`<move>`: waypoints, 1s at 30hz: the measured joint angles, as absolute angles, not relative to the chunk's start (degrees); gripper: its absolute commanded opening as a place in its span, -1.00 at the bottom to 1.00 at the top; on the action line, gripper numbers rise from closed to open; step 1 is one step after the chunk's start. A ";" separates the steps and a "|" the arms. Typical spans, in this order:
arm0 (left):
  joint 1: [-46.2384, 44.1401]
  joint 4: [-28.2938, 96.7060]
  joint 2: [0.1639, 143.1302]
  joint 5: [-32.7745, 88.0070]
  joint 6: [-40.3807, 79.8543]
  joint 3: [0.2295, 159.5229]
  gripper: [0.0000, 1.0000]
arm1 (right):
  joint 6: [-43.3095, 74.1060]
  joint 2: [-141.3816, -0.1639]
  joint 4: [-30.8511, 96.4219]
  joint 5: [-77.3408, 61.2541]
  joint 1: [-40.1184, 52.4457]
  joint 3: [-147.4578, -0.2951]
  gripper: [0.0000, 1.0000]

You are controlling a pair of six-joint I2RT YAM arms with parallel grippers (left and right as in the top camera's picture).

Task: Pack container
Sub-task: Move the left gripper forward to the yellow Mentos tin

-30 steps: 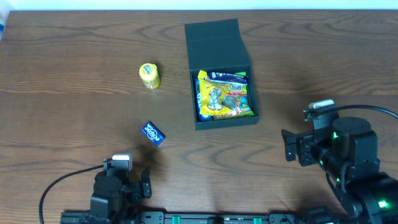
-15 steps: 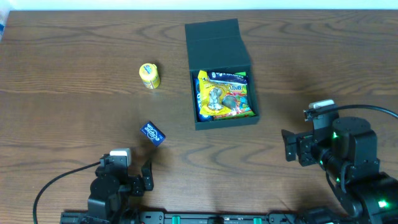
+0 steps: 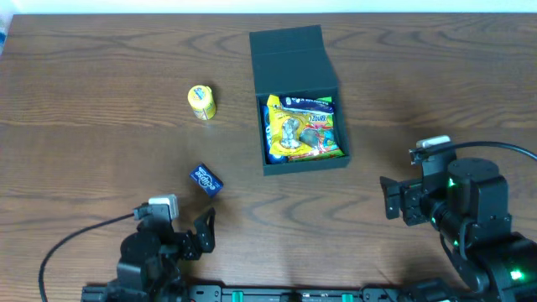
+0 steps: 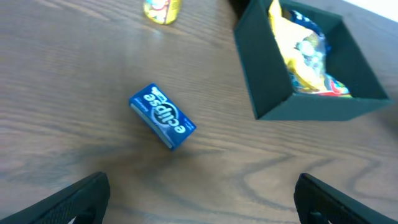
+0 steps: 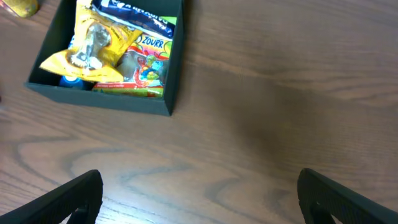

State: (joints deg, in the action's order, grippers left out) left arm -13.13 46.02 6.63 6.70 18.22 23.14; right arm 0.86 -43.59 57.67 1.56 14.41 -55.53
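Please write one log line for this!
container open, snacks inside | blue gum box outside | left gripper open | right gripper open

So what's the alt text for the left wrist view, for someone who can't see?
A blue Eclipse box lies on the wooden table ahead of the open left pincer. To its right, an open dark teal box holds bright snack packets; a yellow item sits farther off.

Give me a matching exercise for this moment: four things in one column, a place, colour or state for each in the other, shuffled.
Things:
1. container
2. Eclipse packet
3. small tub
4. left gripper

Descriptions:
A. yellow, on the table beyond the blue item
B. lid open, snack packets inside
C. jaws wide apart, holding nothing
D. blue, lying just ahead of one arm's fingers

Pairs: 1-B, 2-D, 3-A, 4-C
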 measured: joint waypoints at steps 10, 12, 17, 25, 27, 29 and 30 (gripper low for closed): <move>-13.13 40.73 38.87 5.06 16.05 37.08 0.91 | 0.86 -43.59 57.74 1.56 14.39 -55.53 0.99; -13.13 38.44 44.05 4.95 14.92 39.22 0.91 | 0.86 -43.59 57.67 1.56 14.39 -55.53 0.98; -13.13 34.15 55.51 4.89 13.39 41.17 0.91 | 0.86 -43.59 57.69 1.56 14.37 -55.53 0.99; -13.13 19.86 69.30 2.72 12.95 41.19 0.91 | 0.86 -43.59 57.52 1.56 14.35 -55.53 0.99; -13.13 15.59 72.23 2.13 12.75 41.19 0.91 | 0.86 -43.59 57.43 1.54 14.35 -55.53 0.98; -13.13 12.32 74.59 0.86 12.58 41.19 0.91 | 0.86 -43.59 57.41 1.56 14.35 -55.53 0.99; -13.13 10.94 75.53 0.08 12.47 41.19 0.91 | 0.86 -43.59 57.36 1.54 14.35 -55.53 0.99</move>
State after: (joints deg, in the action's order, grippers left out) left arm -13.13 10.94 75.53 0.08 12.47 41.19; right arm 0.86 -43.59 57.36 1.54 14.35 -55.53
